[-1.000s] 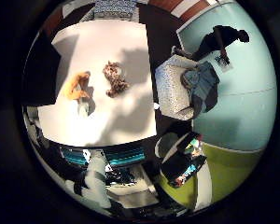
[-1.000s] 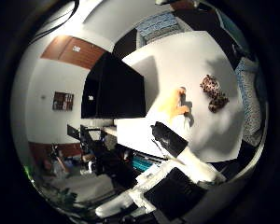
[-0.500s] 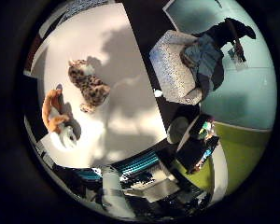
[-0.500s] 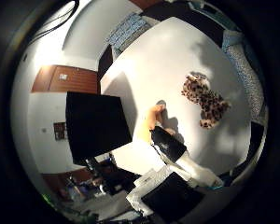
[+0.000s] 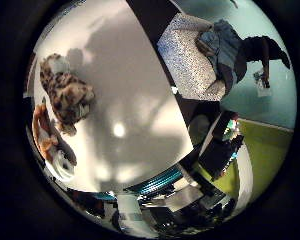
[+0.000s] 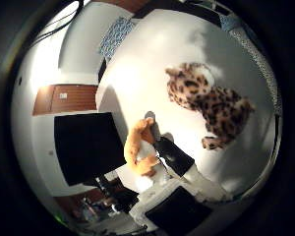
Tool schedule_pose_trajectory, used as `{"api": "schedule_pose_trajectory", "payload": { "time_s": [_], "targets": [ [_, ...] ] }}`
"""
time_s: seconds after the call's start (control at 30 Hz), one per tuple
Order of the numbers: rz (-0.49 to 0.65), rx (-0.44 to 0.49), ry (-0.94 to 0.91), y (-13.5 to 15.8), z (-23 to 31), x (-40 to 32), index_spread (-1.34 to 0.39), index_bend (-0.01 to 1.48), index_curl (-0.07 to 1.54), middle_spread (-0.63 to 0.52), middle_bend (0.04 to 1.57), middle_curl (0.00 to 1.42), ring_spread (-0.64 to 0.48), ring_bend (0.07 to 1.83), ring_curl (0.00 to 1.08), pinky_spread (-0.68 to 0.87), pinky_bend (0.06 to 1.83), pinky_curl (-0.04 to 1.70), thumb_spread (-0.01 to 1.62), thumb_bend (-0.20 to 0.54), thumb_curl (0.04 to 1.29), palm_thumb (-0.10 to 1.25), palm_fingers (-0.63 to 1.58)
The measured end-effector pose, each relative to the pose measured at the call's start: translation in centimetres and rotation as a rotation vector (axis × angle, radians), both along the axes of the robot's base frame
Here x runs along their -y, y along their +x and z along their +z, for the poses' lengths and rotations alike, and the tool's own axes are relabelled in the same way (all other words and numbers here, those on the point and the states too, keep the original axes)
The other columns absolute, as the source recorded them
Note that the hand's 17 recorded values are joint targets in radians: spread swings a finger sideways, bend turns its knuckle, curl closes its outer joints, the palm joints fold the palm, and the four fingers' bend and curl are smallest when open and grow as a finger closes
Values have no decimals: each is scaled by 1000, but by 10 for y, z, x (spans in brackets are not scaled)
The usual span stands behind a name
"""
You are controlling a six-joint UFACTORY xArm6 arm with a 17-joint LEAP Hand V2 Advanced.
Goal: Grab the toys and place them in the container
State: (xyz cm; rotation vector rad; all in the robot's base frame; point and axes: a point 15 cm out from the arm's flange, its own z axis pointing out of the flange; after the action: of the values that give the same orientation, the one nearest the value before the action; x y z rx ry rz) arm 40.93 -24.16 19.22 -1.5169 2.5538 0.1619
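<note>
Above the white table we see the hand, fingers straight, coming down towards the leopard.

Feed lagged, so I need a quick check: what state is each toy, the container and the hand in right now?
Leopard toy: lying on the white table, not held.
Orange toy: lying on the table beside the leopard toy.
Black container: beside the table, no toys visible inside.
Hand: holding nothing.
</note>
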Motion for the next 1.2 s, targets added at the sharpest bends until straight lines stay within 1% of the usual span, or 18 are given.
{"api": "schedule_pose_trajectory", "payload": {
  "time_s": [0.13, 0.27, 0.47, 0.6, 0.73, 0.77, 0.83, 0.9, 0.97, 1.0, 1.03, 1.1, 1.13, 1.2],
  "targets": [
    [-2, -15, 10, -4, -7, -3, -86, 144, 251, 232, 212, 330, 256, 386, 258, 438, 480, 301, 1120, -23, 356, 570, 86],
    [14, -68, 43, -21, -31, -21, -86, 144, 247, 234, 228, 333, 258, 393, 258, 444, 488, 301, 1116, -22, 354, 565, 88],
    [69, -118, 67, -17, -54, -46, -95, 151, 249, 231, 238, 334, 259, 401, 255, 447, 487, 297, 1118, -25, 341, 521, 106],
    [72, -132, 69, -18, -59, -50, -88, 151, 252, 217, 256, 335, 244, 435, 258, 441, 474, 291, 1120, -22, 338, 521, 159],
    [83, -151, 61, -20, -65, -48, -102, 146, 250, 129, 327, 355, 203, 505, 266, 406, 436, 275, 1109, -18, 340, 545, 259],
    [83, -151, 61, -20, -65, -48, -111, 148, 249, 81, 353, 362, 168, 543, 272, 382, 428, 269, 1106, -19, 341, 551, 312],
    [83, -147, 57, -20, -64, -47, -133, 148, 248, 1, 412, 385, 74, 618, 289, 287, 437, 266, 1104, -17, 344, 577, 390],
    [83, -135, 46, -17, -62, -44, -166, 145, 242, -79, 501, 419, -39, 709, 312, 157, 448, 257, 1104, -17, 346, 598, 496],
    [83, -114, 22, -12, -58, -38, -204, 152, 242, -147, 561, 452, -148, 814, 345, -4, 524, 263, 1102, -15, 352, 627, 611],
    [84, -109, 14, -11, -57, -36, -230, 157, 250, -180, 613, 485, -201, 871, 376, -107, 593, 286, 1099, -16, 356, 641, 692],
    [82, -101, 9, -10, -54, -35, -257, 169, 252, -210, 632, 502, -241, 893, 387, -202, 648, 294, 1100, -13, 361, 659, 712],
    [83, -92, 3, -9, -50, -32, -323, 202, 276, -267, 692, 551, -301, 986, 430, -383, 760, 325, 1100, -9, 373, 705, 892],
    [82, -89, 0, -9, -48, -31, -344, 210, 296, -282, 702, 570, -318, 1007, 449, -431, 799, 347, 1100, -9, 378, 722, 915],
    [81, -82, -5, -7, -45, -30, -412, 293, 359, -316, 766, 629, -344, 1048, 485, -494, 873, 392, 1086, -6, 397, 783, 1096]
  ]
}}
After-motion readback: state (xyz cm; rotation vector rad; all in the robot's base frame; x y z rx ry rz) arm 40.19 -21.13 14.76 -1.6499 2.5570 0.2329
